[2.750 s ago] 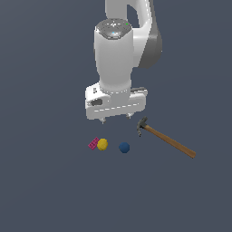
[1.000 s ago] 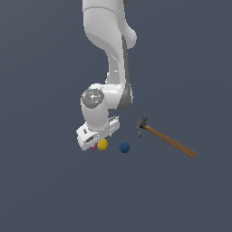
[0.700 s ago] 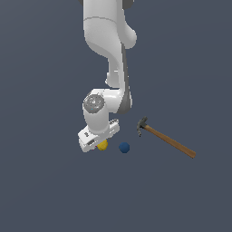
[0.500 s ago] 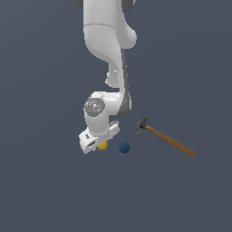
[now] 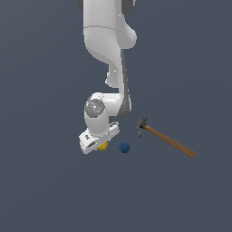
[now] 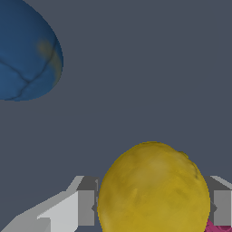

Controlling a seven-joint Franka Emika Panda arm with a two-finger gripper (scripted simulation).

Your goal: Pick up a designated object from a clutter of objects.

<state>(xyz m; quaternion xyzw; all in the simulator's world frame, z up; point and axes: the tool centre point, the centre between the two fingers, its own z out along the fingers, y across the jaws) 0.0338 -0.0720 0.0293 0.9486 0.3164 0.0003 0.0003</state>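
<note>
1. While the arm bends low over the clutter, the gripper (image 6: 154, 208) straddles the yellow ball (image 6: 154, 190), a finger (image 6: 86, 207) on each side; whether the pads touch it cannot be told.
2. That ball (image 5: 103, 145) sits on the grey floor (image 5: 54, 190), mostly hidden beneath the hand in the exterior view.
3. Near it lies the blue ball (image 5: 124, 147), apart from it.
4. A sliver of the pink brick (image 6: 218, 227) shows behind the yellow ball.
5. Farther toward the exterior view's right rests the hammer (image 5: 166, 142).

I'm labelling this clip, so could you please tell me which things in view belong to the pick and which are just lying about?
Part of the job:
- yellow ball, the target
- gripper, fingers either side of it

Just lying about:
- dark blue ball
- hammer
- pink brick, barely visible behind the yellow ball
</note>
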